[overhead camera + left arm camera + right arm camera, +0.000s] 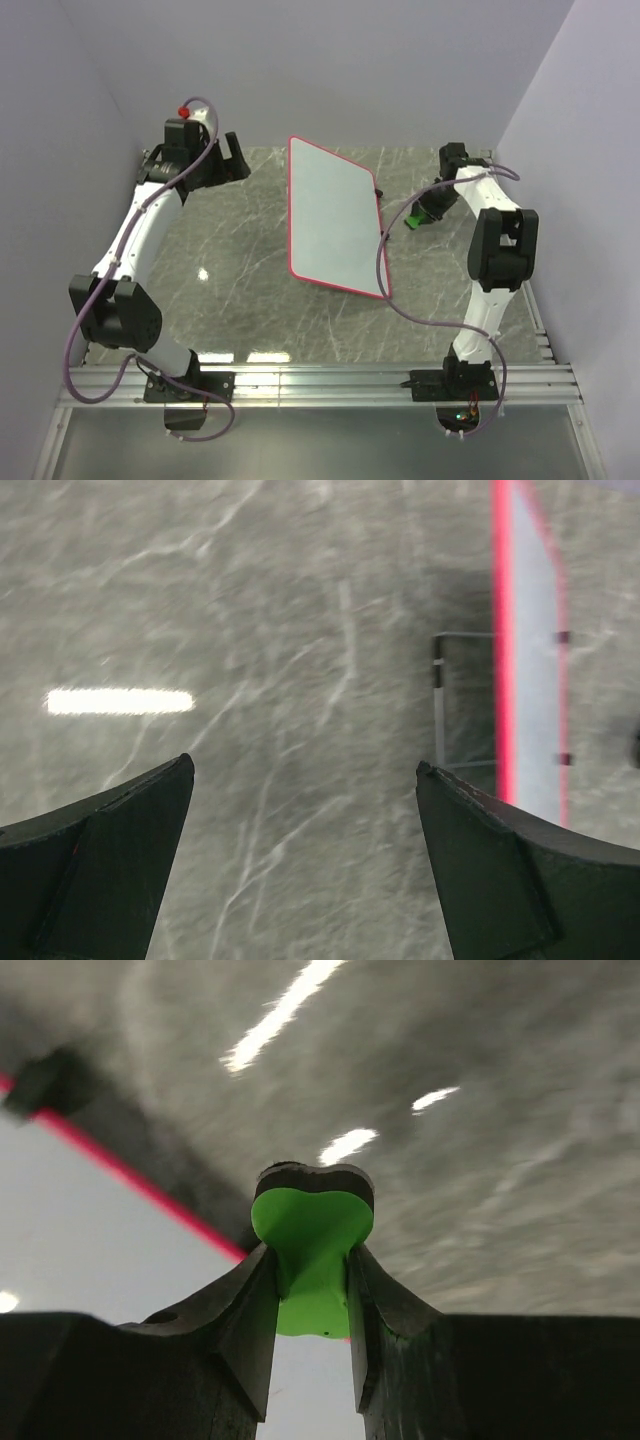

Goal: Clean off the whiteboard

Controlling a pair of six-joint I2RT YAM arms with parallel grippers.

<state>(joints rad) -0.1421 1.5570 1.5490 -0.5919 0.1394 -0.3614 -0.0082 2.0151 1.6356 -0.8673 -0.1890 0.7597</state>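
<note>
The whiteboard (335,215) stands tilted in the middle of the grey marble table, white with a thin red rim, its surface looking bare from above. My right gripper (418,214) is just off its right edge, shut on a small green eraser (313,1250) with a black pad on its far side. In the right wrist view the whiteboard (90,1230) fills the lower left, its red rim running under the eraser. My left gripper (233,158) is open at the far left of the table, away from the board. In the left wrist view the whiteboard (530,680) shows at the right.
Small black feet (563,637) stick out on the board's edge. The grey marble table (240,270) stretches between the arms, with a metal rail (320,385) along its near edge. Plain walls close in the left, back and right.
</note>
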